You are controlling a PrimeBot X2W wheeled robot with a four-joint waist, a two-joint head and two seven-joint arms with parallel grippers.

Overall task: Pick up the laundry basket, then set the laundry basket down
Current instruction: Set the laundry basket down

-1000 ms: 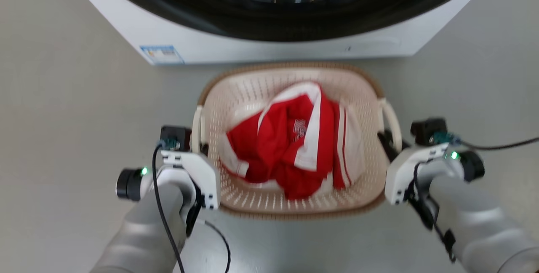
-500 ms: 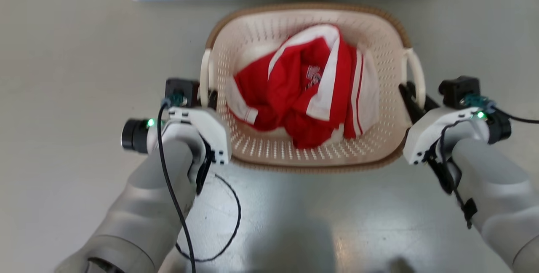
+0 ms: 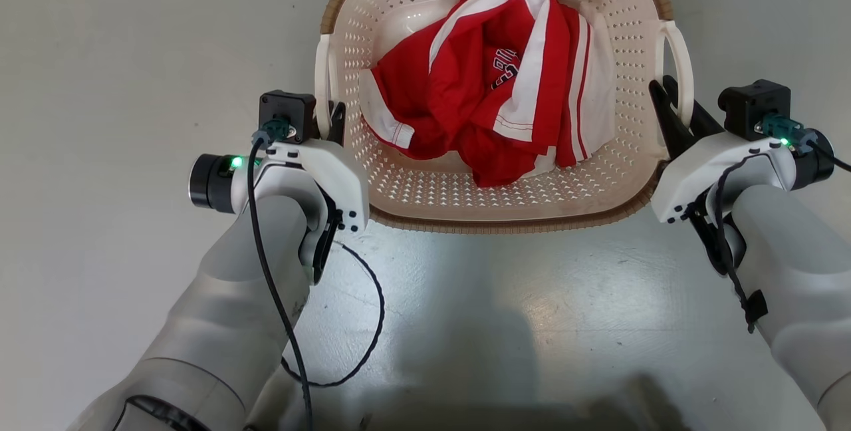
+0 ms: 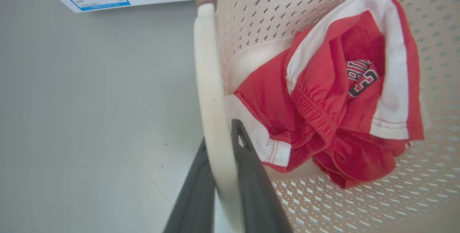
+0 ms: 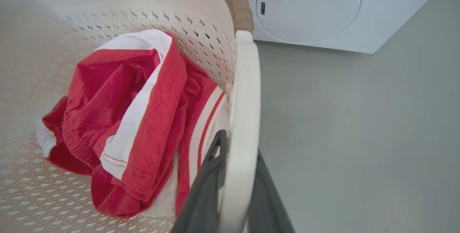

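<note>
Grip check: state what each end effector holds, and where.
The laundry basket: left end effector clamps its left handle, right end effector its right handle.

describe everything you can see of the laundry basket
The laundry basket is cream plastic, rounded-rectangular, with perforated walls, a brown woven-look rim and a white loop handle on each side. It is upright above the grey floor, holding a crumpled red-and-white garment. The left tool is shut on the left handle, the right tool on the right handle.
</note>
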